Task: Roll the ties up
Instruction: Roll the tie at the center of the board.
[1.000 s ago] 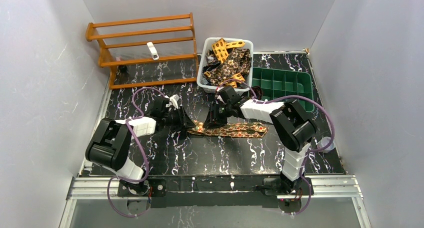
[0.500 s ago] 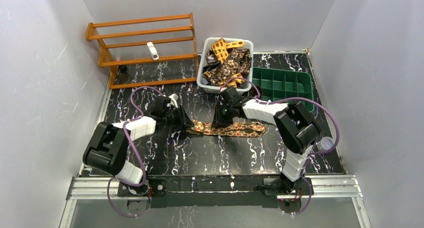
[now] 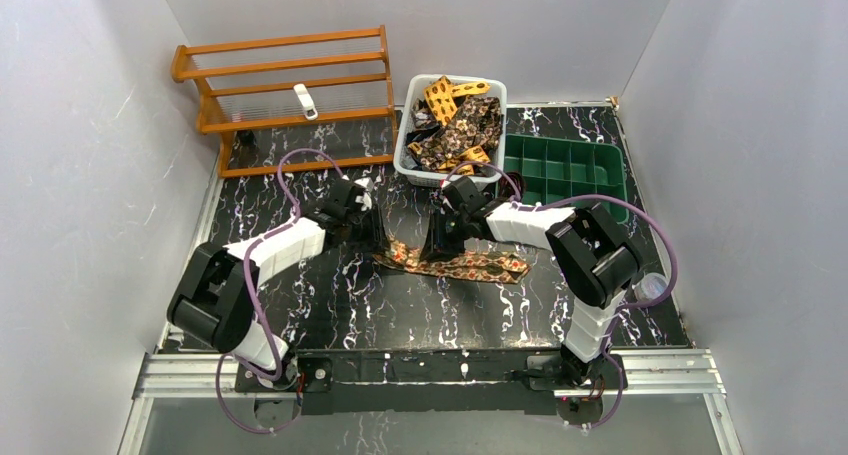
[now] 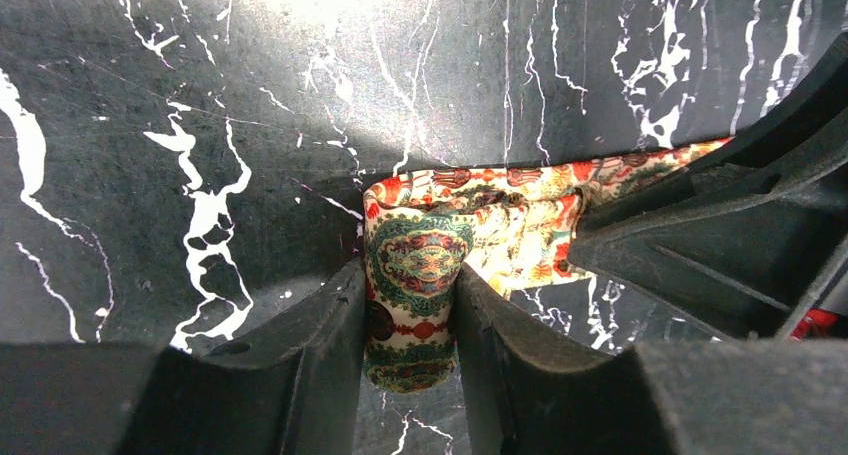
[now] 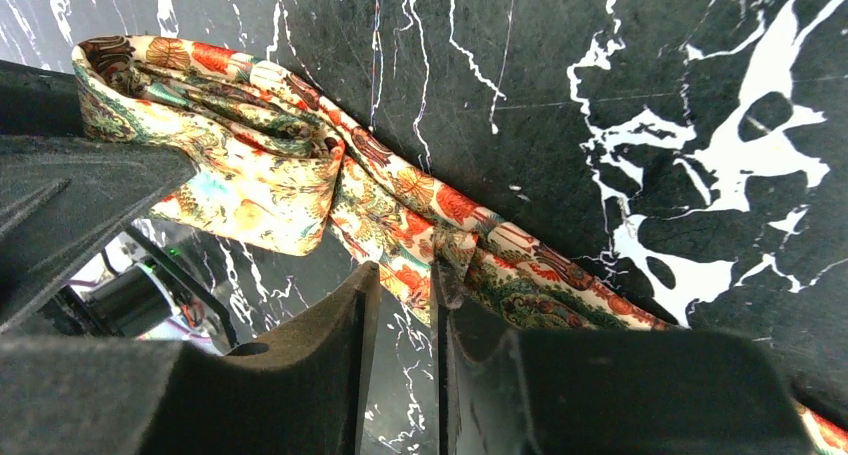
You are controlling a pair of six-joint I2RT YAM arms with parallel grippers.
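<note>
Left tool point(image 4: 410, 340) is clamped on the folded end of the tie point(image 3: 470, 266). Right tool point(image 5: 400, 310) is nearly shut, pinching the strip just beside it. The rest lies along mid-tabletop point(image 3: 420, 320). For a tight coil I'd anchor with the right pinch, rotate the left wrist, no slack. Wrist views show both grips; the top and right wrist views show the free length trailing right.

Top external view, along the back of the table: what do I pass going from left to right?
Orange wooden rack → white bin holding patterned ties → green divided tray.
</note>
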